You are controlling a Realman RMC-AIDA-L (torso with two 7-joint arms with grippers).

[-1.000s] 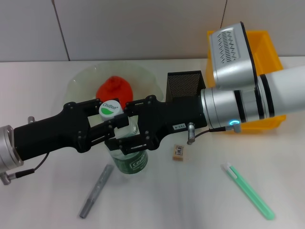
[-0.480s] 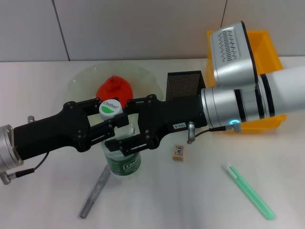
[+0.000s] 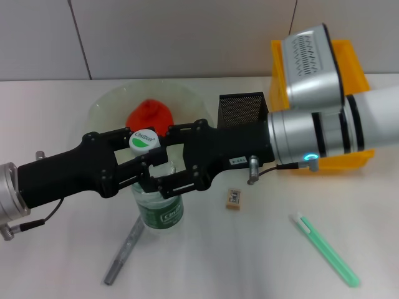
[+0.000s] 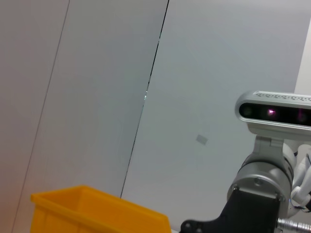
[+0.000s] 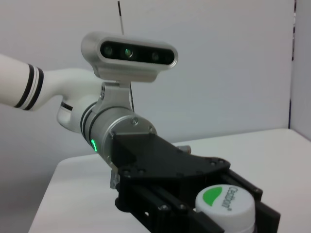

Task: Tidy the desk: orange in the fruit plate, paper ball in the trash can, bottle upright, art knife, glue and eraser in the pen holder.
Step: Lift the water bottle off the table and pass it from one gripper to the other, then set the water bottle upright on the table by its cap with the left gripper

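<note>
A clear bottle (image 3: 160, 212) with a white and green cap (image 3: 144, 139) stands about upright on the desk at centre-left. My left gripper (image 3: 140, 157) comes in from the left and is shut around its neck under the cap. My right gripper (image 3: 176, 163) comes in from the right and is open at its shoulder. The right wrist view shows the cap (image 5: 224, 204) between the left gripper's black fingers. The orange (image 3: 149, 116) lies in the glass fruit plate (image 3: 106, 103). The eraser (image 3: 233, 199), the green art knife (image 3: 325, 249) and the grey glue stick (image 3: 125, 248) lie on the desk. The paper ball is not in view.
The black mesh pen holder (image 3: 242, 109) stands behind my right forearm. The yellow bin (image 3: 353, 62) sits at the back right, partly behind my right arm, and shows in the left wrist view (image 4: 92, 213).
The bottle's base has shifted left and the bottle now stands straighter. My right arm has shifted slightly. My left arm has barely moved.
</note>
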